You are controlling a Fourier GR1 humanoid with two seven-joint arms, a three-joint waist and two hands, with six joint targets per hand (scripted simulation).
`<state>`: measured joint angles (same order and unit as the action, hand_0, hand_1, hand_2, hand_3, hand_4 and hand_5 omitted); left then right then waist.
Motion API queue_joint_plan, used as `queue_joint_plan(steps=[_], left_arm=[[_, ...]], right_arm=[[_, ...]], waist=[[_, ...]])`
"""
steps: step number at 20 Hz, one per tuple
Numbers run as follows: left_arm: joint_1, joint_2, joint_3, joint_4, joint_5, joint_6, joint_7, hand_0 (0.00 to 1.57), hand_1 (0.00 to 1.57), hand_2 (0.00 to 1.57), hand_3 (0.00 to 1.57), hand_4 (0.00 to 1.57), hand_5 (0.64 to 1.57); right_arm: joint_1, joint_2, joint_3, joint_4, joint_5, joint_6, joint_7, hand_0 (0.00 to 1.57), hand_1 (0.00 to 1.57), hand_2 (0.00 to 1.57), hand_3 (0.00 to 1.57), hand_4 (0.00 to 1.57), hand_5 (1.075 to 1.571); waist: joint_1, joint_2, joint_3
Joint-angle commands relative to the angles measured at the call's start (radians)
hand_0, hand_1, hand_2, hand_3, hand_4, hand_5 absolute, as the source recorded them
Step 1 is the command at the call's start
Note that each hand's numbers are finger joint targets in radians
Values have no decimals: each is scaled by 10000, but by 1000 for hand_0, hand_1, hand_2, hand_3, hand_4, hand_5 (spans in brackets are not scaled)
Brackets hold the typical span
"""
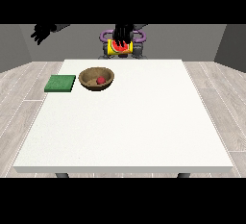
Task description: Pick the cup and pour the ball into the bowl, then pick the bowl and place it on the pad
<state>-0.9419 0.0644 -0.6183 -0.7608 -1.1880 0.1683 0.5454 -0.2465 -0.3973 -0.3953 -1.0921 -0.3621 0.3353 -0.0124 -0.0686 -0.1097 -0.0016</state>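
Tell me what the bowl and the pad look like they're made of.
The bowl looks like wood: brown, matte, with a darker inside, though the grain is not plain. The pad looks like soft foam or fabric: flat, dull green, no shine; which one is unclear.

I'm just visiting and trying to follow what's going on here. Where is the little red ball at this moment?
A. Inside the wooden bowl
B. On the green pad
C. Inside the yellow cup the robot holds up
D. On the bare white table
A: the red ball lies inside the wooden bowl, which stands on the white table beside the green pad, while the yellow cup is held up by a hand.
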Motion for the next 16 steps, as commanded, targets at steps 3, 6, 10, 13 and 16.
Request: queue_joint_plan(steps=[3, 6, 10, 13, 16], left_arm=[[698, 831, 3067, -1662, 3296, 1571, -1718, 798, 798, 1187, 884, 1299, 1555], [672, 483, 4850, -2588, 5587, 1449, -2185, 0, 0, 0, 0, 1180, 1551], [925, 561, 6730, -3476, 8418, 446, -3118, 0, 0, 0, 0, 1092, 1571], [682, 817, 7783, -3824, 10256, -1044, -3493, 0, 0, 0, 0, 1049, 1567], [984, 1868, 8742, -3803, 11658, -2738, -4012, 0, 0, 0, 0, 1057, 1566]], right_arm=[[224, -1, -237, -31, -11, -317, -79, 0, 0, 0, 114, 762, 1556], [239, 267, -125, 6, 186, -735, -34, 0, 0, 0, 0, 784, 1557], [231, 337, -200, 79, 381, -1259, -47, 0, 0, 0, 0, 783, 1555], [340, 1167, -60, 252, 491, -1768, -434, 0, 0, 0, 0, 781, 1560], [659, 1440, -137, 374, 529, -1789, -1087, 0, 0, 0, 0, 719, 1566]], waist=[[961, 54, -59], [1444, 9, -133], [2094, 247, -117], [2487, 627, -43], [2853, 1128, -12]])
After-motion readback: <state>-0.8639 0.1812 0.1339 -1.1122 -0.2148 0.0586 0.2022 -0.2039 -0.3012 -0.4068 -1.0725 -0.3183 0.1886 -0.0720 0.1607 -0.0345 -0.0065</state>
